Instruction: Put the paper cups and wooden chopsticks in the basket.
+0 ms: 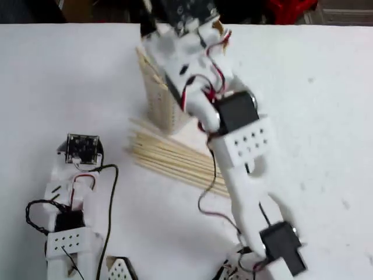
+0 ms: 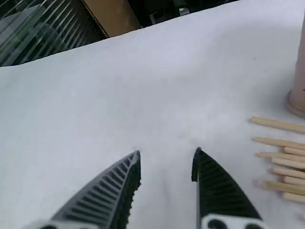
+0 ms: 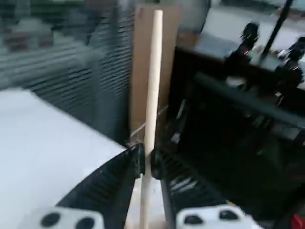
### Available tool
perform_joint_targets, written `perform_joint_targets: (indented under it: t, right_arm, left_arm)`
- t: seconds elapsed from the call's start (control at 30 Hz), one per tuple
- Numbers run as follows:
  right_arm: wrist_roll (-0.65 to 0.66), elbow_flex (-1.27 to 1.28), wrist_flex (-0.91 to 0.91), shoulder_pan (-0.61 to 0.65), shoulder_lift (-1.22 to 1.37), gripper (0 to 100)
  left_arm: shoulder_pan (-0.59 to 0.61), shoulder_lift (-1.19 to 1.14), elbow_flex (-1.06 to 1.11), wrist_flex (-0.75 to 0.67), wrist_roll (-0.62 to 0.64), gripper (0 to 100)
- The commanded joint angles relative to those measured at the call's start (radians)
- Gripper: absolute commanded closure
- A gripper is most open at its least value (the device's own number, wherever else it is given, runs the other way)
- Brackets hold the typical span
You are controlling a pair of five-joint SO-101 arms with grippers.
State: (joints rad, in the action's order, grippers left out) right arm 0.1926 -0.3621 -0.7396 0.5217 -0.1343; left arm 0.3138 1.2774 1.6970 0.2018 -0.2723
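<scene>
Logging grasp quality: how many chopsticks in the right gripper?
1: a single chopstick clamped in the right gripper, sticking out well beyond it; another could hide behind it.

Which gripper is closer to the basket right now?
Right. The right gripper, shut on a chopstick, is up by the basket's top. The left gripper, open, sits low over the table, off to one side of the basket and the loose chopsticks.

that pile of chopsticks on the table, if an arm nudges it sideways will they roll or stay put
The pile of chopsticks lies loose and the sticks look thin and rounded, so a sideways nudge would probably roll and scatter them. The chopstick in the right end effector stands straight, so each is likely stiff and light.
</scene>
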Motion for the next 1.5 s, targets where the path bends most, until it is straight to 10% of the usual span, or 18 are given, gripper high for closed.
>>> perform_joint_targets:
  t: [0.0,0.37,0.93,1.47]
  right_arm:
    - [-0.011,-0.077,0.107,-0.044,0.051,98.1]
    - [-0.110,-0.021,0.199,-0.045,0.148,98.1]
    - [-0.009,0.856,0.498,-0.047,-0.355,89.6]
    - [0.242,0.994,-0.318,0.099,-0.708,92.4]
  left_arm:
    - [-0.008,0.015,0.000,0.002,0.008,81]
    - [-0.008,0.015,0.000,0.002,0.008,81]
    - [-0.010,0.015,0.000,0.002,0.008,81]
    - [-0.012,0.015,0.000,0.002,0.008,81]
